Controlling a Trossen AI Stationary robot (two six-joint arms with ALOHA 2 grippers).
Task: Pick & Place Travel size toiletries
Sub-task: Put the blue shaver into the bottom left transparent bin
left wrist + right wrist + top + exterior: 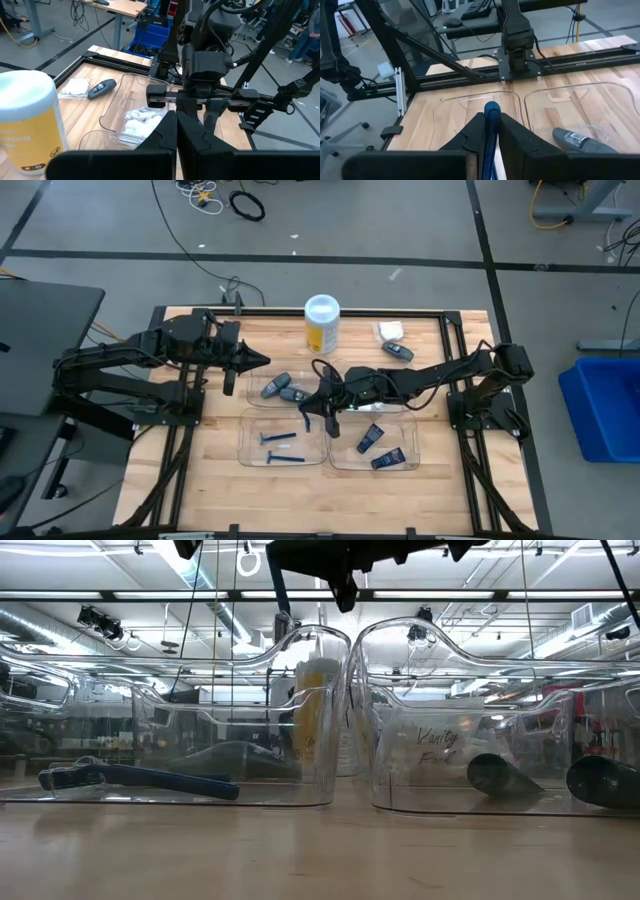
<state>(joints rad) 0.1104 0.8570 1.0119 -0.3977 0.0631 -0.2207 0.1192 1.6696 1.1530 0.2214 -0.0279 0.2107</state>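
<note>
A thin blue razor (490,131) is clamped between the fingers of the right gripper (318,414), its rounded blue end sticking out past the fingertips in the right wrist view. From above, the razor hangs slanted over the front left tray (247,452), near that tray's right wall. Two more blue razors (279,448) lie flat in this tray. The front right tray (342,460) holds two dark blue flat tubes (380,449). Two grey oval sticks (283,388) lie in the back left tray (232,385), and white packets (141,122) fill the back right tray (107,111). Another grey stick (398,352) and a white packet (391,331) lie loose on the table (200,480) near the yellow canister (321,324).

The right arm reaches high across the table from the right side, stretched toward the middle, wrist above the gap between the trays. The left gripper (258,361) hovers over the back left area with its fingers (195,137) pressed together on nothing, its arm bent at the table's left edge.
</note>
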